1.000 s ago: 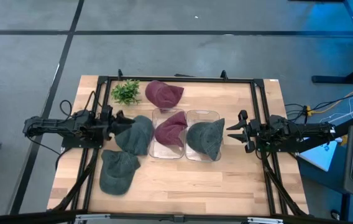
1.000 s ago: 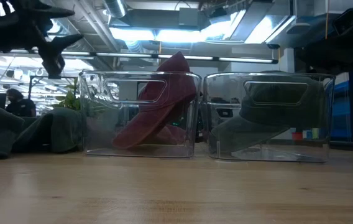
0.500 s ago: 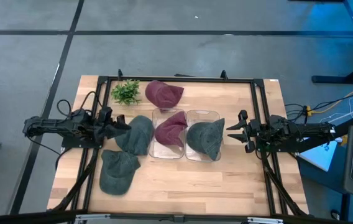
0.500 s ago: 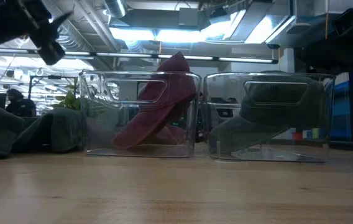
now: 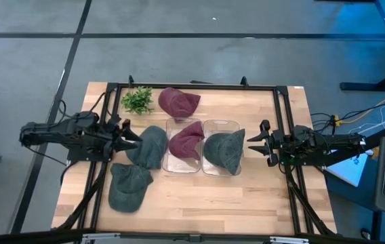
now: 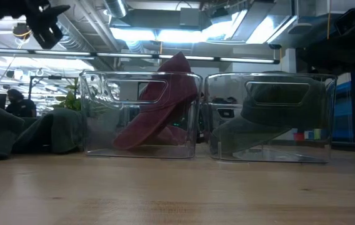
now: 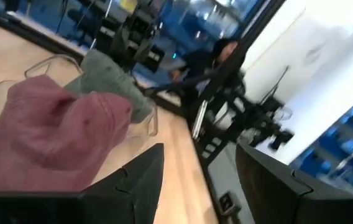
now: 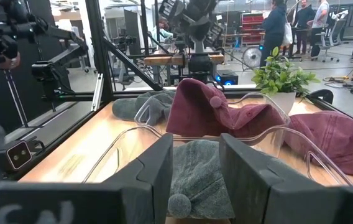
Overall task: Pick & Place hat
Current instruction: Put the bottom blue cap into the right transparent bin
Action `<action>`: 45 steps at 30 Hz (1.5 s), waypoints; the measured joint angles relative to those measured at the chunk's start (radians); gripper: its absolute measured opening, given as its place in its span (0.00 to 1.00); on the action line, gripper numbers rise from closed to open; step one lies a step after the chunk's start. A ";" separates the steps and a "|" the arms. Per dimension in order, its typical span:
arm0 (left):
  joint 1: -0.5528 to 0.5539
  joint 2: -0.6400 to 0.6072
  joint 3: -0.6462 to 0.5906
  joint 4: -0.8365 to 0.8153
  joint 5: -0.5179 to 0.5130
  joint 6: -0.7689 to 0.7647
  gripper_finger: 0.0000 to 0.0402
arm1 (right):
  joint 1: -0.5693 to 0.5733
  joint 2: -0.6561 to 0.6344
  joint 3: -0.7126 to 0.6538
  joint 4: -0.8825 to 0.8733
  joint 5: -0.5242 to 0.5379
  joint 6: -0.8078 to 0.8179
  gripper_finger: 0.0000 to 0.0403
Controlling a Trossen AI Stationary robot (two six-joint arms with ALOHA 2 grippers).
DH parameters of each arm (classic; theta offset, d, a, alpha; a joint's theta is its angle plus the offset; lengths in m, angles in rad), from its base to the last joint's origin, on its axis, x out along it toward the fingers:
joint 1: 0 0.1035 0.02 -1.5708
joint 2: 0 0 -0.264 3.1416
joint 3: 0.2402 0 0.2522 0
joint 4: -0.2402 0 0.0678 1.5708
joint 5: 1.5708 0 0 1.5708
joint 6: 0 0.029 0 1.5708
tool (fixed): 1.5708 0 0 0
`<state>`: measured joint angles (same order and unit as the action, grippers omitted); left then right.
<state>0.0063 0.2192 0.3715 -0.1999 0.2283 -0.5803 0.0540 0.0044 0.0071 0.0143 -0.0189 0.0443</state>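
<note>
table [image 5: 247,193]: wooden top carrying two clear bins [image 5: 221,125] side by side at centre. the left bin holds a maroon cap [image 5: 185,139], the right bin a grey cap [image 5: 224,150].

loose hats: grey cap [image 5: 128,187] at 7 o'clock of the bins; grey cap [image 5: 149,146] touching the left bin at 9 o'clock; maroon cap [image 5: 177,102] at 11 o'clock, beside a small plant [image 5: 137,100].

handling judgement: cloth, light, limp, not fragile; pinch a raised fold at the crown.

left gripper [image 5: 130,135]: fingers spread, empty, just at 9 o'clock of the loose grey cap touching the left bin, raised above the table.

right gripper [image 5: 254,144]: fingers parted, empty, near 3 o'clock of the right bin, waiting.
</note>
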 joint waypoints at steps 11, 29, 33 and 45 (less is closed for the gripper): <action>-0.001 0.230 0.284 -0.414 0.124 0.420 0.48 | 0.000 0.000 0.000 0.000 0.000 0.000 0.33; -0.442 0.465 0.295 -0.766 -0.045 0.411 0.48 | 0.000 0.000 0.000 0.000 0.000 0.000 0.33; -0.532 0.550 0.294 -0.783 -0.221 0.306 0.48 | 0.000 0.000 0.000 0.000 0.000 0.000 0.33; -0.556 0.873 0.294 -0.709 -0.325 0.256 0.55 | 0.000 0.000 0.000 0.000 0.000 0.000 0.33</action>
<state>-0.5497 1.0918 0.6651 -0.9084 -0.0964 -0.3241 0.0538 0.0044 0.0071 0.0143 -0.0191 0.0444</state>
